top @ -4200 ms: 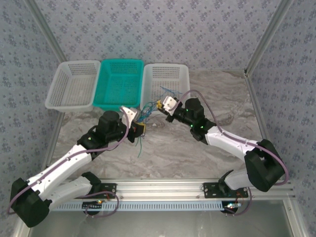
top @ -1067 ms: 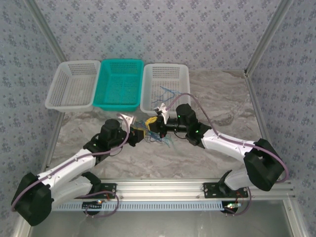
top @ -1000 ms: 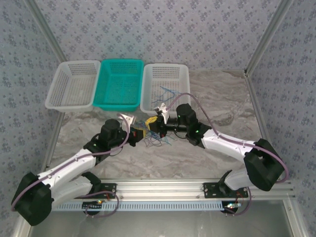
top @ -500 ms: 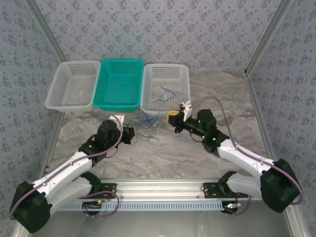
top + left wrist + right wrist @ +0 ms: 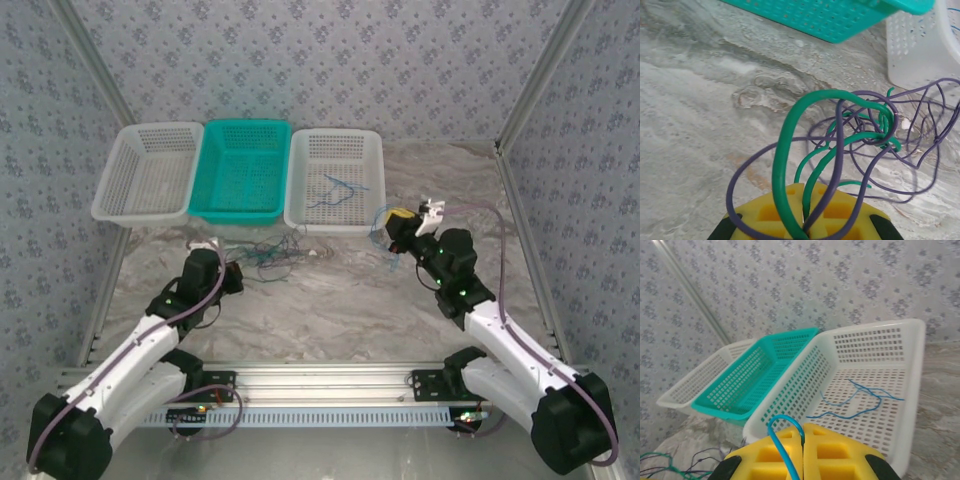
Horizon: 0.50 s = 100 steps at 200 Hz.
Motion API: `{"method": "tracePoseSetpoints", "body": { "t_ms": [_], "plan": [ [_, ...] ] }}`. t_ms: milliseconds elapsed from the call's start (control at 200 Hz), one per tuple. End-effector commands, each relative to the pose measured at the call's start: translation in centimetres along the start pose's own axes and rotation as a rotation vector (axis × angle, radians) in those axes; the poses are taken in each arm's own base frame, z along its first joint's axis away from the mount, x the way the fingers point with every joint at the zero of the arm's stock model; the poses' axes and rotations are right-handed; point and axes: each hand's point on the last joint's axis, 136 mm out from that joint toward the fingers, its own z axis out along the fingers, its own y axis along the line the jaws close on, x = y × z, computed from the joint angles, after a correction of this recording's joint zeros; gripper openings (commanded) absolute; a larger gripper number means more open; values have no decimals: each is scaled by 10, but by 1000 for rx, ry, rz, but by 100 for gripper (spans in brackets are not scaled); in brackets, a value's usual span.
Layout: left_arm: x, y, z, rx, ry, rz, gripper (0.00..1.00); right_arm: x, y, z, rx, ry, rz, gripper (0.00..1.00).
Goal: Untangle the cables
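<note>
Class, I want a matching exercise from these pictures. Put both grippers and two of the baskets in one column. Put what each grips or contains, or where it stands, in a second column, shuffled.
Column one
1. left gripper
2. right gripper
3. right white basket
4. teal basket

Column two
A. contains a loose blue wire
B. stands in the middle of the basket row
C. shut on a blue loop
D. shut on a green wire and a dark wire

Pairs: 1-D, 2-C, 3-A, 4-B
</note>
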Motion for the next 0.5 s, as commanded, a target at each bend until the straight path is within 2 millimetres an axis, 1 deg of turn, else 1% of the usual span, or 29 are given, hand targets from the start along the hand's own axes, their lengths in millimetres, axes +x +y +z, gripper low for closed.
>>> {"method": "tracePoseSetpoints", "body": {
  "t_ms": [0, 60, 125, 175, 225, 315, 385, 440, 455, 465, 495],
  "plan": [
    [5, 11, -3, -28, 5, -20, 0, -7, -1, -6, -4, -26, 25, 0],
    [8, 11, -3, -27, 12, -23, 0, -12, 5, -8, -27, -29, 16, 0],
    [8, 11, -4, -21, 14, -22, 0, -25, 16, -10, -69, -46, 7, 0],
    [8, 7, -5, 1, 13, -16, 0, -39, 27, -12, -103, -71, -3, 0],
    [5, -5, -6, 65, 1, 5, 0, -55, 34, -12, -119, -100, -10, 0],
    [1, -34, -13, 236, -23, 41, 0, -86, 49, -7, -153, -151, -40, 0],
    [-2, -51, -21, 332, -39, 62, 0, -108, 55, 6, -147, -165, -58, 0],
    [-4, -61, -27, 386, -43, 80, 0, -116, 50, 26, -111, -141, -63, 0],
    [-4, -64, -29, 400, -43, 86, 0, -114, 47, 33, -95, -124, -61, 0],
    [-4, -65, -29, 406, -42, 88, 0, -118, 46, 36, -89, -125, -63, 0],
    [-5, -68, -32, 421, -44, 96, 0, -120, 43, 49, -74, -106, -64, 0]
  ]
}}
